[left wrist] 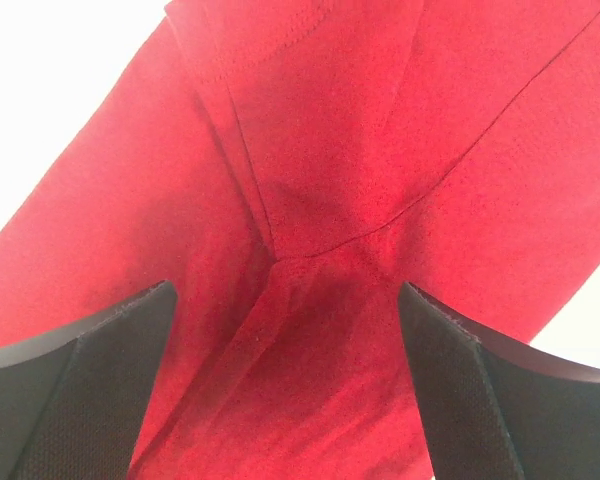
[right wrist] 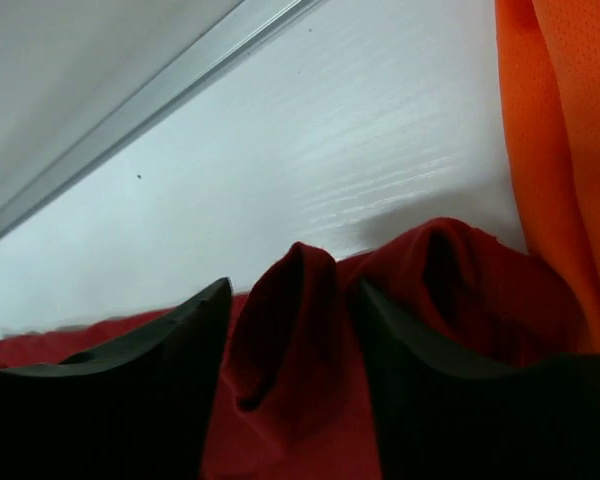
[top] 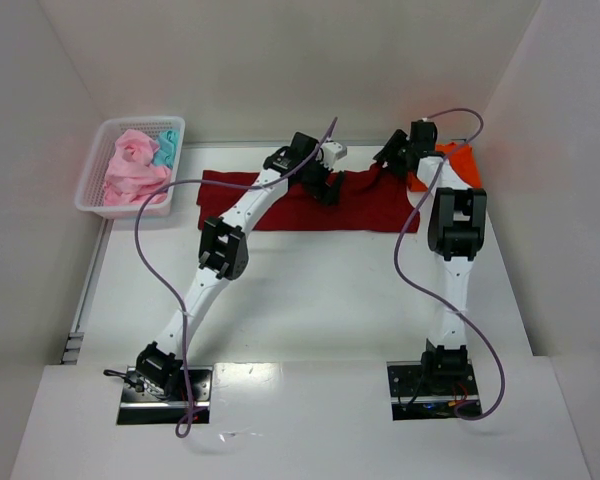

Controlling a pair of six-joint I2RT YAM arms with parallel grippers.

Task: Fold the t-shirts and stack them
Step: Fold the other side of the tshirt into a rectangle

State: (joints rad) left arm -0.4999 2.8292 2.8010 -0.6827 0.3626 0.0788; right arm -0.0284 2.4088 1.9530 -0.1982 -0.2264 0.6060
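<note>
A large dark red t-shirt [top: 270, 205] lies spread along the back of the table. My left gripper [top: 328, 190] hovers over its middle. In the left wrist view this gripper [left wrist: 287, 290] stands wide open just above the red cloth [left wrist: 310, 150], near a sleeve seam, holding nothing. My right gripper [top: 388, 160] is at the shirt's right end. In the right wrist view its jaws [right wrist: 295, 290] are parted around an upright ridge of the red cloth [right wrist: 460, 270], with a thin gap on the left side. An orange t-shirt [top: 460, 158] [right wrist: 570, 120] lies just to the right.
A white mesh basket [top: 88, 190] at the back left holds crumpled pink t-shirts [top: 130, 170] and a teal one [top: 166, 150]. White walls close in the back and both sides. The back wall's metal rail [right wrist: 180, 80] runs close behind the right gripper.
</note>
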